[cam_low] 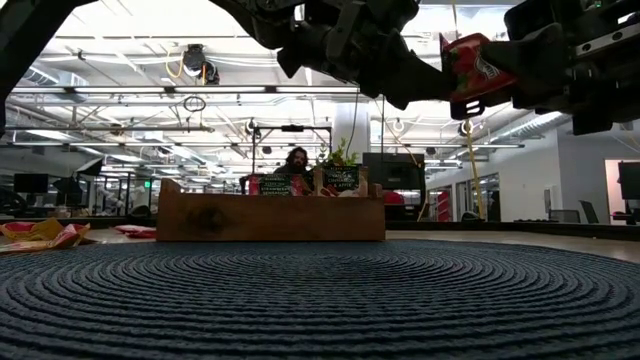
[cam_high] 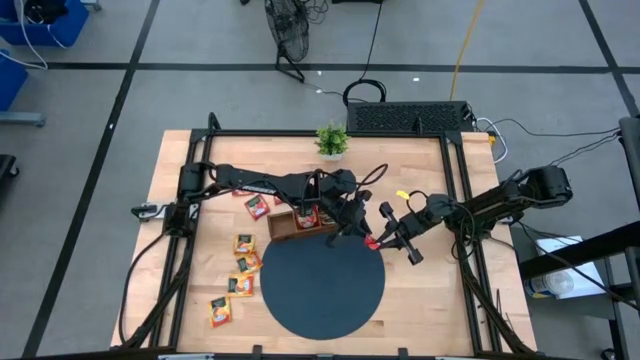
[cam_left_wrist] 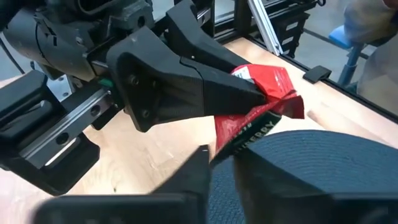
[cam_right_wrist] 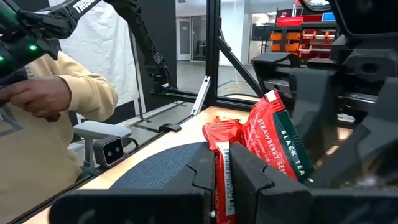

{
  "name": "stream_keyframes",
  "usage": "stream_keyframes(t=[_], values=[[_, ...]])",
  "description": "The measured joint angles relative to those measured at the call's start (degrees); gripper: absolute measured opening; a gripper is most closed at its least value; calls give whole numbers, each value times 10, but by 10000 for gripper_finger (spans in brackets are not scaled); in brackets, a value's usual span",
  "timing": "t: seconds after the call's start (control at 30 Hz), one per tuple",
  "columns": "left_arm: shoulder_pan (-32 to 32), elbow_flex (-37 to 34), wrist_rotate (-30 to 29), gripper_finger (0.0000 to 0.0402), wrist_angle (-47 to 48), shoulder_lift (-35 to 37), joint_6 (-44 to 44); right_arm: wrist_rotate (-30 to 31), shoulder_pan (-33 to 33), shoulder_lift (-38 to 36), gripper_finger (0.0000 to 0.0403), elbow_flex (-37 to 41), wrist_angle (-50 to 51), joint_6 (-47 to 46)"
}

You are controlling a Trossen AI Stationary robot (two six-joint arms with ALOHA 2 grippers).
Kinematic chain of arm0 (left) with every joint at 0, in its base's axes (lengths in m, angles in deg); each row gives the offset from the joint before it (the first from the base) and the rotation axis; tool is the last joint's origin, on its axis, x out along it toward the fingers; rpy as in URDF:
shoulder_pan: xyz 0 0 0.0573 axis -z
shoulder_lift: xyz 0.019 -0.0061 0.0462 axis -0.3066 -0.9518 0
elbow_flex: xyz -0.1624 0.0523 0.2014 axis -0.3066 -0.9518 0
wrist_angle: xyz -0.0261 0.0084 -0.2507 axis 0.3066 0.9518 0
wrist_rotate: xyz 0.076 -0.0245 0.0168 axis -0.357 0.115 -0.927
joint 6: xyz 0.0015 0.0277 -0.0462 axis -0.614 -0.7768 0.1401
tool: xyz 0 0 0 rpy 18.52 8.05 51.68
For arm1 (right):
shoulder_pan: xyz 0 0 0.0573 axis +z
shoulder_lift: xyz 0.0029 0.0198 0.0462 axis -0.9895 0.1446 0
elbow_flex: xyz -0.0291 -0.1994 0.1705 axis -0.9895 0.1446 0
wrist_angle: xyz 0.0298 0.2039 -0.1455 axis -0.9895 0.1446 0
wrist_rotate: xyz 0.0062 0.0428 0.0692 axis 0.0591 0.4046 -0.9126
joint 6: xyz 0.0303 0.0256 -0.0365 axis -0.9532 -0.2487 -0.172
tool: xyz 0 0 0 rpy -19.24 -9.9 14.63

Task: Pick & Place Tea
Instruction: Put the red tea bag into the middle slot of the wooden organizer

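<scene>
Over the tabletop [cam_high: 420, 300], I see the right end effector pinching one red sachet [cam_high: 373, 241] and the left closing on it above the mat [cam_high: 322, 288], tray [cam_high: 300, 226] just beside.

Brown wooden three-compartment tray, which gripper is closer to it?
Left. The left gripper hangs just off the right end of the brown wooden tray; the right gripper, holding a red tea sachet, is farther right.

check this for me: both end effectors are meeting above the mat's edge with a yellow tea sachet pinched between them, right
Not quite: the tea sachet is red, not yellow, as the right wrist view shows. The left end effector and the right end effector meet above the edge of the dark round mat, but only the right one is pinching it.
</scene>
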Motion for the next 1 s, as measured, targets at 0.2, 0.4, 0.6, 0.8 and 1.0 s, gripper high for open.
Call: stream_keyframes(t=[0.2, 0.4, 0.6, 0.8, 1.0], values=[[-4, 0, 3, 9, 3, 0, -14, 1, 0, 0, 15, 0, 0, -8], [-3, 0, -8, 3, 23, 10, -37, 5, 0, 0, 19, 0, 4, -12], [8, 0, -144, 2, 121, 65, -76, 36, -1, 0, 47, -1, 13, -8], [30, 0, -327, 1, 237, 117, -80, 142, 1, 0, 65, 1, 36, -5], [55, 0, -543, 1, 408, 130, 38, 270, 1, 0, 70, 0, 29, 40]])
